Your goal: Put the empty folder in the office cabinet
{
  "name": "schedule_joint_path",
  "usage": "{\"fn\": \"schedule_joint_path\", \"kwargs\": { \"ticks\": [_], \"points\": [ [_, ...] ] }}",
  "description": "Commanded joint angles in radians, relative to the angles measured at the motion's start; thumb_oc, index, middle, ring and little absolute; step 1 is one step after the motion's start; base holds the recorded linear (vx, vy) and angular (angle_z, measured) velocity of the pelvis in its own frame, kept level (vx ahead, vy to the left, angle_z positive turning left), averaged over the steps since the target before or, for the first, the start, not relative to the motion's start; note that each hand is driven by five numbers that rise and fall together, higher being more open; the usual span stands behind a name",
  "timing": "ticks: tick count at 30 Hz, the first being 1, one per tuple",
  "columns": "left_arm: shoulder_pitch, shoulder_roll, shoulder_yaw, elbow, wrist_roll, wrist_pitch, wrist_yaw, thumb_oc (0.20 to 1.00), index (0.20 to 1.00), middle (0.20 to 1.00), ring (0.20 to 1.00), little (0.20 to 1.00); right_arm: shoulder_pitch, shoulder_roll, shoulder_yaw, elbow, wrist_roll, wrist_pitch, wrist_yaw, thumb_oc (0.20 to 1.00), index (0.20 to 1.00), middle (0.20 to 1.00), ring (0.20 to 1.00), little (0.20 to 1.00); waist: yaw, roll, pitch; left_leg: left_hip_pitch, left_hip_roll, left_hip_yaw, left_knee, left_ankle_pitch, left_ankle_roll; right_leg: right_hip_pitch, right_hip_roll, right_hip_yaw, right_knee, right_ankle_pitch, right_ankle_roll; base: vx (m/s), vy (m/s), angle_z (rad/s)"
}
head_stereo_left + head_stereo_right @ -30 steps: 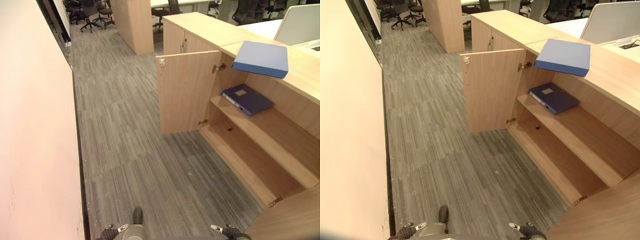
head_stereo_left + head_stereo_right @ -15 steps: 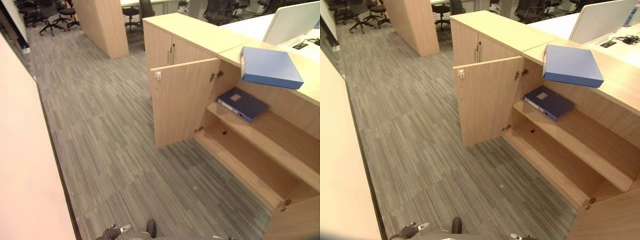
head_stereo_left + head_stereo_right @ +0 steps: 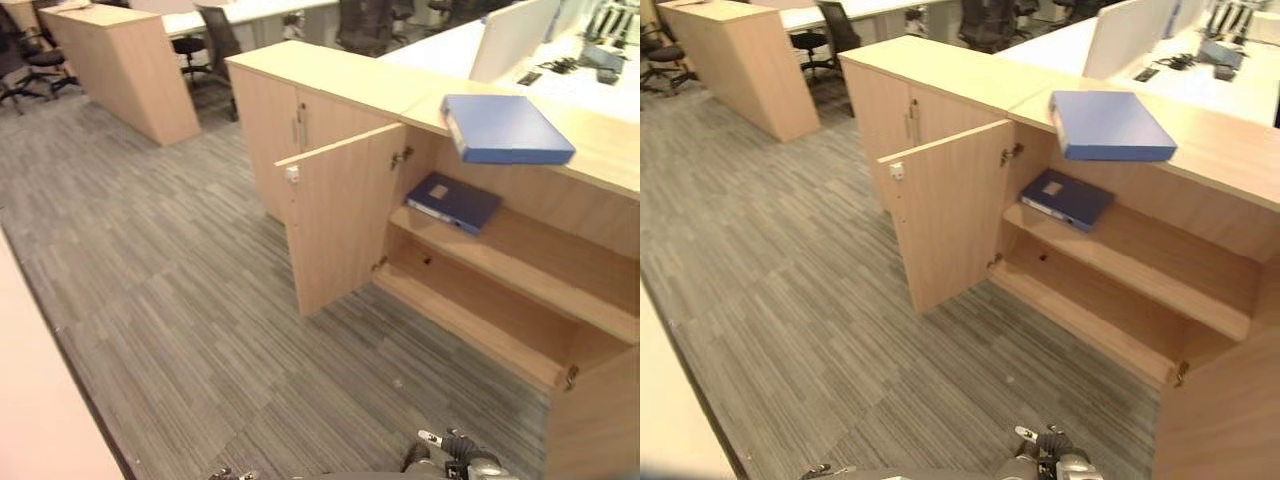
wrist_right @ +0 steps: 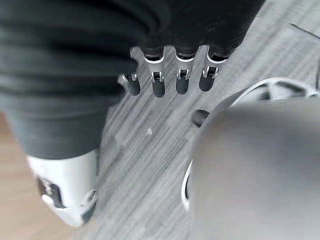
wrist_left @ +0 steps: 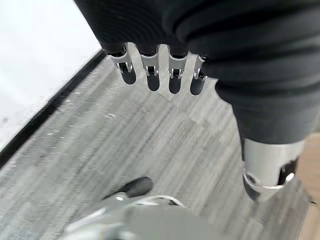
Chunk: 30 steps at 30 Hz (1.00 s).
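Note:
A light blue folder (image 3: 505, 128) lies flat on top of the low wooden office cabinet (image 3: 610, 165), its end overhanging the front edge. Below it the cabinet's left door (image 3: 335, 225) stands open. A darker blue folder (image 3: 453, 201) lies on the upper shelf (image 3: 520, 255) inside, and the lower shelf is bare. My right hand (image 4: 182, 80) hangs low over the carpet, open and holding nothing; it also shows as my right hand (image 3: 455, 455) at the bottom edge. My left hand (image 5: 150, 75) hangs open over the floor too, far from both folders.
The cabinet's right door (image 3: 595, 420) stands open at the lower right. A closed cabinet section (image 3: 280, 120) adjoins on the left. Another wooden unit (image 3: 125, 65) and office chairs (image 3: 215, 35) stand at the back. A pale wall (image 3: 40, 410) runs along the left. Grey carpet (image 3: 180, 300) lies before the cabinet.
The whole picture has shifted: the camera has turned right, bringing the open cabinet toward the middle. The folders have not moved. My right hand now shows higher at the bottom edge.

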<state>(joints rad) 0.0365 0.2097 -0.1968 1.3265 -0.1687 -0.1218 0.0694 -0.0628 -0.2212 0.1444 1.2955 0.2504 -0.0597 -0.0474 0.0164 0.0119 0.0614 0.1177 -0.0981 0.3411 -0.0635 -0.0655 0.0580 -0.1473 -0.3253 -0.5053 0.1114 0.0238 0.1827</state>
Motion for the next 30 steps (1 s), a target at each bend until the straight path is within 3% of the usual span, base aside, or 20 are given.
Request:
{"fn": "schedule_joint_path", "kwargs": {
  "ticks": [1,4,6,7,8,9,10,11,12,13,14,15,18,19,20,22,23,30],
  "points": [
    [-0.054,-0.002,0.011,0.051,0.037,-0.014,0.003,1.0,1.0,1.0,1.0,1.0,-0.021,0.008,0.015,0.073,-0.024,0.004,-0.014,1.0,1.0,1.0,1.0,1.0,0.014,-0.001,0.04,0.095,0.128,-0.08,-0.014,-0.037,-0.063,0.093,0.049,-0.029,-0.127,0.132,-0.021,0.27,-0.256,-0.25],
    [-0.052,-0.017,0.007,0.058,0.033,-0.008,-0.004,1.0,1.0,1.0,1.0,1.0,-0.012,-0.002,0.009,0.089,-0.013,0.004,-0.016,1.0,1.0,1.0,1.0,1.0,-0.007,-0.004,0.023,0.129,0.171,-0.061,-0.003,-0.052,-0.086,0.078,0.073,0.016,-0.059,0.093,-0.044,0.3,-0.32,-0.22],
    [-0.051,-0.029,-0.005,0.065,0.016,-0.006,-0.024,1.0,1.0,1.0,1.0,1.0,-0.015,-0.011,0.001,0.089,0.015,-0.003,-0.014,1.0,1.0,1.0,1.0,1.0,-0.035,-0.002,0.026,0.109,0.255,-0.034,0.134,-0.011,-0.119,0.073,0.122,0.056,-0.008,0.023,-0.096,0.22,-0.342,-0.31],
    [-0.051,-0.03,-0.005,0.066,0.016,-0.007,-0.024,1.0,1.0,1.0,1.0,1.0,-0.015,-0.012,0.002,0.089,0.016,-0.004,-0.013,1.0,1.0,1.0,1.0,1.0,-0.035,-0.001,0.026,0.107,0.258,-0.034,0.138,-0.013,-0.122,0.072,0.124,0.056,-0.007,0.021,-0.098,0.21,-0.412,-0.48],
    [-0.057,-0.037,-0.013,0.058,-0.007,-0.004,-0.034,1.0,1.0,1.0,1.0,1.0,-0.019,-0.013,0.011,0.086,0.021,-0.005,-0.016,1.0,1.0,1.0,1.0,1.0,-0.046,-0.008,0.028,0.058,0.332,-0.016,0.312,0.071,-0.14,0.105,0.17,0.072,-0.006,-0.023,-0.144,0.23,-0.447,-0.47],
    [-0.064,-0.038,-0.021,0.049,-0.013,-0.001,-0.037,1.0,1.0,1.0,1.0,1.0,-0.019,-0.015,0.019,0.086,0.021,-0.002,-0.016,1.0,1.0,1.0,1.0,1.0,-0.048,-0.017,0.032,0.017,0.37,-0.023,0.432,0.128,-0.145,0.129,0.198,0.085,-0.014,-0.043,-0.173,0.32,-0.605,-0.53],
    [-0.07,-0.039,-0.033,0.03,-0.019,0.0,-0.04,1.0,1.0,1.0,1.0,1.0,-0.02,-0.018,0.025,0.085,0.022,0.001,-0.017,1.0,1.0,1.0,1.0,1.0,-0.048,-0.025,0.036,-0.018,0.397,-0.039,0.544,0.171,-0.145,0.147,0.227,0.096,-0.023,-0.06,-0.203,0.17,-0.347,-0.47],
    [-0.07,-0.039,-0.034,0.029,-0.019,0.001,-0.04,1.0,1.0,1.0,1.0,1.0,-0.02,-0.018,0.025,0.085,0.022,0.001,-0.017,1.0,1.0,1.0,1.0,1.0,-0.047,-0.023,0.036,-0.022,0.402,-0.042,0.552,0.169,-0.148,0.147,0.232,0.095,-0.024,-0.061,-0.205,0.21,-0.327,-0.7],
    [-0.078,-0.045,-0.054,-0.019,-0.039,-0.006,-0.044,1.0,1.0,1.0,1.0,1.0,-0.019,-0.028,0.035,0.084,0.019,0.006,-0.018,1.0,1.0,1.0,1.0,1.0,-0.037,-0.038,0.044,-0.079,0.396,-0.069,0.657,0.182,-0.13,0.179,0.255,0.129,-0.041,-0.081,-0.229,0.17,-0.205,-1.02],
    [-0.079,-0.047,-0.068,-0.054,-0.055,-0.007,-0.054,1.0,1.0,1.0,1.0,1.0,-0.018,-0.033,0.04,0.083,0.017,0.01,-0.018,1.0,1.0,1.0,1.0,1.0,-0.03,-0.044,0.047,-0.127,0.369,-0.093,0.673,0.152,-0.116,0.189,0.26,0.152,-0.048,-0.085,-0.231,0.18,-0.195,-1.1],
    [-0.079,-0.047,-0.068,-0.054,-0.055,-0.007,-0.054,1.0,1.0,1.0,1.0,1.0,-0.018,-0.033,0.04,0.083,0.017,0.01,-0.018,1.0,1.0,1.0,1.0,1.0,-0.03,-0.044,0.046,-0.128,0.369,-0.094,0.673,0.152,-0.116,0.188,0.26,0.152,-0.048,-0.085,-0.231,0.16,-0.079,-1.31],
    [-0.072,-0.046,-0.097,-0.149,-0.095,-0.018,-0.073,1.0,1.0,1.0,1.0,1.0,-0.019,-0.036,0.056,0.078,0.016,0.012,-0.013,1.0,1.0,1.0,1.0,1.0,-0.016,-0.053,0.053,-0.187,0.338,-0.113,0.632,0.127,-0.105,0.21,0.264,0.2,-0.05,-0.088,-0.225,0.16,-0.031,-0.84],
    [-0.052,-0.025,-0.136,-0.308,-0.144,-0.025,-0.095,1.0,1.0,1.0,1.0,1.0,-0.029,-0.042,0.074,0.074,0.009,0.012,-0.012,1.0,1.0,1.0,1.0,1.0,0.005,-0.058,0.064,-0.238,0.3,-0.154,0.535,0.12,-0.099,0.228,0.266,0.241,-0.058,-0.089,-0.216,0.14,0.027,-0.87],
    [-0.032,0.003,-0.164,-0.434,-0.176,-0.032,-0.116,1.0,1.0,1.0,1.0,1.0,-0.042,-0.045,0.088,0.073,0.003,0.01,-0.013,1.0,1.0,1.0,1.0,1.0,0.021,-0.053,0.069,-0.261,0.255,-0.23,0.378,0.162,-0.096,0.232,0.267,0.27,-0.063,-0.08,-0.208,0.07,0.074,-0.58],
    [-0.031,0.003,-0.164,-0.435,-0.176,-0.031,-0.116,1.0,1.0,1.0,1.0,1.0,-0.042,-0.045,0.088,0.073,0.003,0.01,-0.013,1.0,1.0,1.0,1.0,1.0,0.022,-0.054,0.07,-0.258,0.254,-0.229,0.374,0.164,-0.096,0.233,0.266,0.27,-0.063,-0.081,-0.208,0.13,0.114,-0.4],
    [-0.012,0.031,-0.192,-0.564,-0.227,-0.031,-0.135,1.0,1.0,1.0,1.0,1.0,-0.058,-0.047,0.099,0.067,0.008,0.007,-0.017,1.0,1.0,1.0,1.0,1.0,0.037,-0.032,0.072,-0.269,0.188,-0.383,0.22,0.182,-0.115,0.255,0.277,0.324,-0.062,-0.096,-0.195,0.25,0.129,-0.99],
    [-0.01,0.037,-0.201,-0.6,-0.239,-0.032,-0.14,1.0,1.0,1.0,1.0,1.0,-0.065,-0.049,0.101,0.063,0.016,0.007,-0.018,1.0,1.0,1.0,1.0,1.0,0.043,-0.024,0.076,-0.283,0.163,-0.434,0.206,0.184,-0.12,0.264,0.28,0.346,-0.062,-0.102,-0.189,0.22,0.11,-1.12],
    [0.003,0.063,-0.208,-0.714,-0.241,-0.037,-0.154,1.0,1.0,1.0,1.0,1.0,-0.045,-0.037,0.082,0.051,0.008,0.006,-0.012,1.0,1.0,1.0,1.0,1.0,0.033,0.001,0.05,-0.213,0.148,-0.446,0.141,0.135,-0.106,0.287,0.25,0.404,-0.061,-0.121,-0.158,0.19,0.178,-0.71]
  ]
}}
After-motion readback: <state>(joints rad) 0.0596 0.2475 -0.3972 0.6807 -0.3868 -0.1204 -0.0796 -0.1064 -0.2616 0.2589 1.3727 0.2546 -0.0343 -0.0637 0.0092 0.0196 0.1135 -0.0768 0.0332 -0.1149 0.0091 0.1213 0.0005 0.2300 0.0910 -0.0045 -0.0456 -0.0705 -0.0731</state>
